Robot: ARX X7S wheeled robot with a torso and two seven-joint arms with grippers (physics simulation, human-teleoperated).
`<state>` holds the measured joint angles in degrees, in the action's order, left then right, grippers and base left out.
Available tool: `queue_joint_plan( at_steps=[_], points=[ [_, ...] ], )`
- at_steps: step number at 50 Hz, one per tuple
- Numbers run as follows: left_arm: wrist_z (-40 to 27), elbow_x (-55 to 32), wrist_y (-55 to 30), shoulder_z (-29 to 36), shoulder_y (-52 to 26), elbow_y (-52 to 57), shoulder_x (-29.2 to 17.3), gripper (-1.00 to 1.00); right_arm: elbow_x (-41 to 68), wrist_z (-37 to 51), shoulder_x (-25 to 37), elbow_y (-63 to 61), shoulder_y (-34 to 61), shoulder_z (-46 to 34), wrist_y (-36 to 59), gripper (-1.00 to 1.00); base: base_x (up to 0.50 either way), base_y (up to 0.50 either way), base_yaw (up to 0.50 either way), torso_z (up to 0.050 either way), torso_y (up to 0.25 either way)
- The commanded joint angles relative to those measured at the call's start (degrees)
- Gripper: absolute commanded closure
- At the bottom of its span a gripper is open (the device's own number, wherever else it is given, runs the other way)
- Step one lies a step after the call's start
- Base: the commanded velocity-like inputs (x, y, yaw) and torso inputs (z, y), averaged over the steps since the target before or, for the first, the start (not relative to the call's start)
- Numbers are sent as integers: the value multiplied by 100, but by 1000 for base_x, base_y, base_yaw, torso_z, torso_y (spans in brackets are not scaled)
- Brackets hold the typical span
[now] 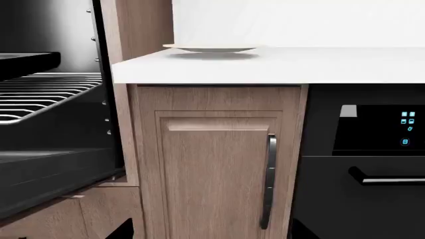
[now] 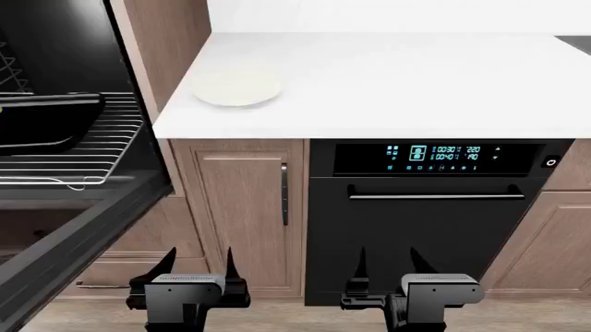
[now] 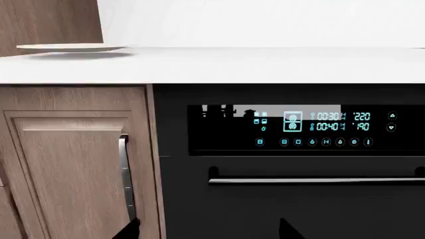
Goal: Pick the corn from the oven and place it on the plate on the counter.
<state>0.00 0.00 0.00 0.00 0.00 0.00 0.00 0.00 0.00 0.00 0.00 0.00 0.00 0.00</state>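
1. Left gripper (image 2: pixel 196 266): low in the head view, fingers spread apart, nothing between them, held in front of the wood cabinet door (image 2: pixel 242 214).
2. Right gripper (image 2: pixel 386 266): low in the head view, fingers likewise apart and empty, held in front of the black appliance (image 2: pixel 434 228) with the blue display (image 2: pixel 434 157).
3. Cabinet door: brown wood grain, with a vertical metal handle (image 2: pixel 284 194) at its edge next to the appliance; seen close in the left wrist view (image 1: pixel 212 174) and at the side of the right wrist view (image 3: pixel 66 164).
4. Appliance: horizontal bar handle (image 2: pixel 436 196) just below the display; lit digits readable in the right wrist view (image 3: pixel 312 124).
5. Counter (image 2: pixel 416 83): white slab above cabinet and appliance.
6. Plate (image 2: pixel 237 88): cream-white, flat on the counter near the end next to the oven; seen edge-on in both wrist views (image 1: pixel 209 48) (image 3: pixel 69 48); bare on top.
7. Oven (image 2: pixel 55 41): black cavity at far left, door (image 2: pixel 65 242) lowered open, wire rack (image 2: pixel 93 155) pulled forward.
8. Tray (image 2: pixel 46 121): black, resting on the rack.
9. Corn: on the tray in the oven; only a small yellow piece visible, at the far left edge of the head view.
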Motion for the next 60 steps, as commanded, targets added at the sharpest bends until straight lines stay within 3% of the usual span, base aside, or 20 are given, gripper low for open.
queue_joint_plan(
  at_steps=[1, 20, 28, 60],
  points=[
    [-86, -57, 35, 143, -7, -31, -95, -100, 61, 122, 88, -20, 2, -132, 42, -100, 0, 0, 0, 0, 0],
    [-147, -563, 708, 475, 181, 164, -364, -100, 265, 408, 358, -37, -38, -457, -23, -100, 0, 0, 0, 0, 0],
    [-188, -680, 395, 555, 84, 99, -438, -100, 311, 480, 421, -28, -15, -538, -16, -100, 0, 0, 0, 50, -4],
    [-492, -984, 411, 667, 47, 79, -592, -100, 519, 724, 618, -39, -3, -759, -44, -100, 0, 0, 0, 45, 0]
  ],
)
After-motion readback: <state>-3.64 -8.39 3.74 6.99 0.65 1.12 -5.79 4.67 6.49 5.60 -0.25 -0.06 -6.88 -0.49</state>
